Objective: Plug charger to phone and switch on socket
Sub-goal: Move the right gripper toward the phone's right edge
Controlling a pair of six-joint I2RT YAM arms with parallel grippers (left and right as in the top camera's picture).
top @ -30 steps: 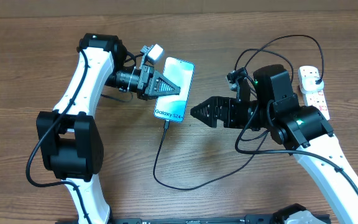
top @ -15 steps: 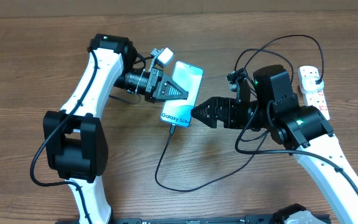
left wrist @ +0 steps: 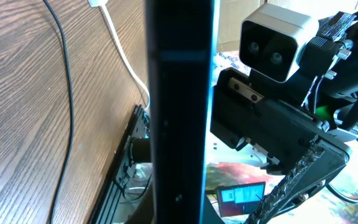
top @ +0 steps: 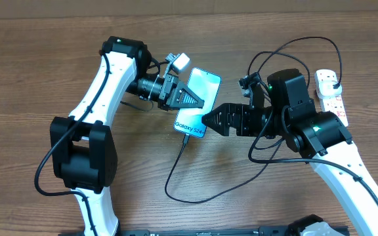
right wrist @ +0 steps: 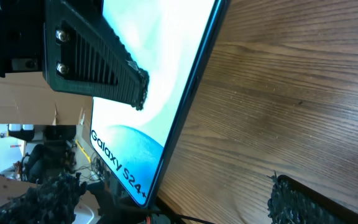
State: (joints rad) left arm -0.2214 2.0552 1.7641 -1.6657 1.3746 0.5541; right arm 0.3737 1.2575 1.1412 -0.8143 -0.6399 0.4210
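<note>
One phone (top: pixel 209 82) clamped in left gripper (top: pixel 199 103), right gripper (top: pixel 206 120) agape, socket (top: pixel 329 90) partly hidden by arm (top: pixel 320 131).

I read the overhead view as evenly lit and sharp; the arms (top: pixel 104 78) cast only soft shadows on the table (top: pixel 31 59). In the left wrist view, the phone (left wrist: pixel 179 112) sits against the lens as a dark, blurred bar. In the right wrist view its display appears washed out, probably overexposed.
</note>
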